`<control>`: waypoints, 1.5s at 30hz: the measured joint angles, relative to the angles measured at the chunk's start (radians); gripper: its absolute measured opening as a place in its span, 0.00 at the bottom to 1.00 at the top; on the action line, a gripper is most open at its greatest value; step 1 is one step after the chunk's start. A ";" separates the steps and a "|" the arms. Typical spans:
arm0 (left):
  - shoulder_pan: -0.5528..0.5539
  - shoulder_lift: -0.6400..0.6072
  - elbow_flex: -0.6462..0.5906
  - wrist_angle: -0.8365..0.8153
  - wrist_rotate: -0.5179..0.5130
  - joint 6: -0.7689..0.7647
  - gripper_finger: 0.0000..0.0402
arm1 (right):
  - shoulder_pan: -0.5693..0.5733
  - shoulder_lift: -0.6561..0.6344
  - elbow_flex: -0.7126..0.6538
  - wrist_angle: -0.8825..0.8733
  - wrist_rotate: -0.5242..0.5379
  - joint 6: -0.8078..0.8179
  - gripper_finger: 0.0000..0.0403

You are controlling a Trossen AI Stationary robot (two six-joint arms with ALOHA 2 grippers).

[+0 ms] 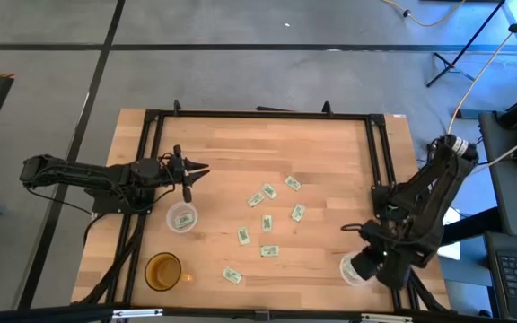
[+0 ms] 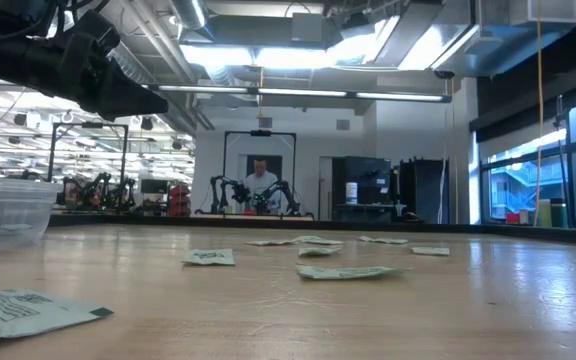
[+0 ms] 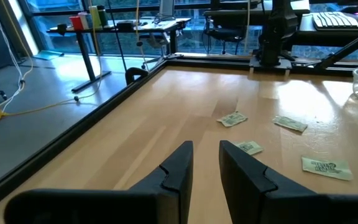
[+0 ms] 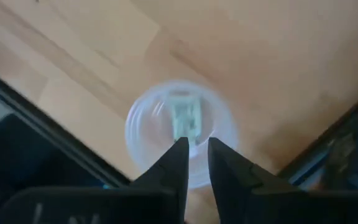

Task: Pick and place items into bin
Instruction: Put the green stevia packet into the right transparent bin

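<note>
Right tool: positioned directly above a clear cup at the counter's near right corner; fingers parted by a narrow gap, nothing held. One packet is seen lying inside that cup.

Left tool: held above the counter at its left side, fingers slightly apart, empty.

Loose packets: scattered flat across the counter's middle.

Second clear cup and amber cup: placed near the left edge.

Bright daylight, window glare on table; right wrist view blurred.
</note>
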State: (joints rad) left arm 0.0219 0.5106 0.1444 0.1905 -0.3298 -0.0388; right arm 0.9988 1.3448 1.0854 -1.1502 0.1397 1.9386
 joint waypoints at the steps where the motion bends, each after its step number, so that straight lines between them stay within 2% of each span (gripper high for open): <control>1: 0.000 0.000 0.000 0.000 0.000 0.000 0.18 | -0.026 0.001 0.008 -0.018 0.000 -0.050 0.16; 4: 0.000 0.000 0.000 0.000 0.000 0.000 0.18 | -0.113 0.001 0.000 -0.020 0.005 -0.179 0.16; 9: 0.000 0.000 0.000 -0.004 0.000 -0.001 0.18 | -0.242 0.002 -0.046 -0.024 0.085 -0.279 0.16; 13: 0.000 0.000 0.000 -0.008 0.001 -0.003 0.18 | -0.353 0.002 -0.063 0.001 0.069 -0.418 0.16; 22: 0.000 0.000 0.000 -0.008 0.001 -0.003 0.18 | -0.616 0.003 -0.104 0.296 0.035 -0.924 0.16; 26: 0.000 0.000 0.000 -0.019 0.002 -0.013 0.18 | -0.711 0.013 -0.123 0.357 0.000 -1.069 0.16; 35: 0.000 0.000 0.000 -0.084 0.002 -0.053 0.18 | -0.795 0.197 -0.129 0.484 -0.059 -1.347 0.16; 38: 0.000 0.000 0.000 -0.084 0.002 -0.053 0.18 | -0.809 0.259 -0.129 0.528 -0.093 -1.371 0.16; 45: 0.000 0.000 0.000 -0.084 0.009 -0.053 0.18 | -0.845 0.361 -0.129 0.539 -0.100 -1.369 0.16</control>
State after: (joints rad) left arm 0.0216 0.5102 0.1440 0.1062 -0.3210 -0.0914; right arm 0.1542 1.7062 0.9565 -0.6113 0.0395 0.5694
